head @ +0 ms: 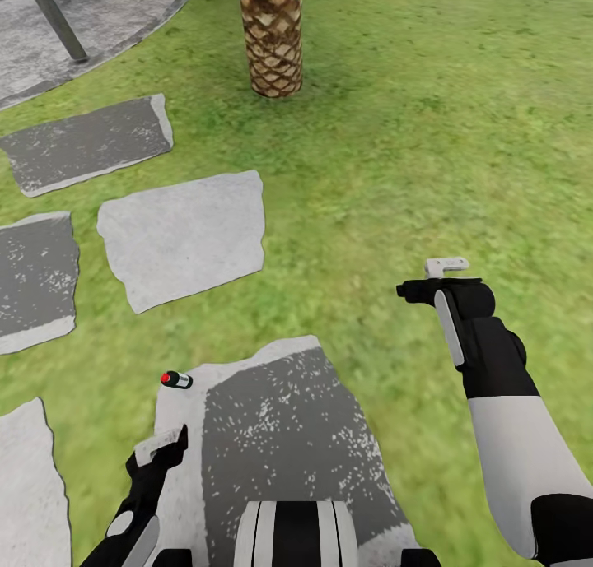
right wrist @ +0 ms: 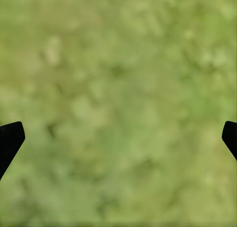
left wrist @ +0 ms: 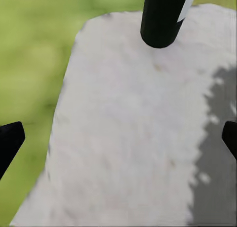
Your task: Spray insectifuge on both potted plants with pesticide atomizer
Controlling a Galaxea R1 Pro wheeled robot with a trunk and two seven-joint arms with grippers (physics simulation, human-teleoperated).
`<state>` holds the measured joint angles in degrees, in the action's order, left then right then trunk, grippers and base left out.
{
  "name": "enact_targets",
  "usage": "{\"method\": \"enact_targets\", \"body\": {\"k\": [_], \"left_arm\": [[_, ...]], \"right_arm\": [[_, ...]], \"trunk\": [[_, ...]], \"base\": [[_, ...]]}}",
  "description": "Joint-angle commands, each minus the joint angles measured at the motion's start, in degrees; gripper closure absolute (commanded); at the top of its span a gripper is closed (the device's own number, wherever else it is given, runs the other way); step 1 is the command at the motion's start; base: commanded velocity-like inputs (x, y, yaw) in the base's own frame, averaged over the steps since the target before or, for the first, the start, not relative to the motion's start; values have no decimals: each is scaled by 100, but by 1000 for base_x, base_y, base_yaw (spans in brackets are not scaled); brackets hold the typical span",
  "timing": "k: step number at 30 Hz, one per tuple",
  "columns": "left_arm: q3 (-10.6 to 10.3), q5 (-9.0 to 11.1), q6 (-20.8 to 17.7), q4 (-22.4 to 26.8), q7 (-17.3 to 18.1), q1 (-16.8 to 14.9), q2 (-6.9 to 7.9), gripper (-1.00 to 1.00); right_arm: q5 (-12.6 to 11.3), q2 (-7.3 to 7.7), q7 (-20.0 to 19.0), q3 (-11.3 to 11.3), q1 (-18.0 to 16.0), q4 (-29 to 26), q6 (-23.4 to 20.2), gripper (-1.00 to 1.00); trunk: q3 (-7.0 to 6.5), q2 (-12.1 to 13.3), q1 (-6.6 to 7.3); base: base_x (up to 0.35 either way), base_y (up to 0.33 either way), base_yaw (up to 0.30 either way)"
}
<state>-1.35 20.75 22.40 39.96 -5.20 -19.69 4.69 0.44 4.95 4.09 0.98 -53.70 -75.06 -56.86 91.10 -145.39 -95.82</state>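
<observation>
Green lawn (head: pixel 428 139) with grey stepping stones (head: pixel 185 238); palm trunk (head: pixel 272 36) at 12 o'clock. Left gripper (head: pixel 161 452) spread over stone, right gripper (head: pixel 441 279) spread over grass. Small red-tipped dark cylinder (head: pixel 175 379) on stone edge, 12 o'clock of left gripper.

We see our right arm (head: pixel 527 460) clad in a white forearm shell that gives way to glossy black segments toward the wrist, with a slim pale-grey strip running along the black part. Our right end effector (head: pixel 436 277) is black with a light-grey bracket on top. Our left end effector (head: pixel 158 452) is black with a pale-grey finger plate. Our trunk (head: pixel 296 534) shows white and black vertical bands.
</observation>
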Motion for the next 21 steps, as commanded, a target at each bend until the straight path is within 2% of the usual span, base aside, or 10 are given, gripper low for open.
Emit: {"method": "enact_targets", "body": {"k": [1,6,9,11,21], "left_arm": [[1,0,0,-2,59,0,2,-100],[-7,-52,1,7,155,0,10,-100],[25,48,99,14,151,-26,94,-100],[24,49,148,14,151,-26,96,-100],[-15,-48,367,307,159,-27,160,-100]], "right_arm": [[0,-1,1,3,0,0,0,-100],[0,1,2,7,12,7,0,-100],[26,6,5,25,-59,-77,7,-100],[28,6,7,25,-60,-78,7,-100],[18,15,-5,16,6,-62,52,-100]], "trunk": [[0,0,0],[0,0,0],[0,0,0],[0,0,0],[0,0,0]], "base": [[0,0,0],[0,0,0],[0,0,0],[0,0,0],[0,0,0]]}}
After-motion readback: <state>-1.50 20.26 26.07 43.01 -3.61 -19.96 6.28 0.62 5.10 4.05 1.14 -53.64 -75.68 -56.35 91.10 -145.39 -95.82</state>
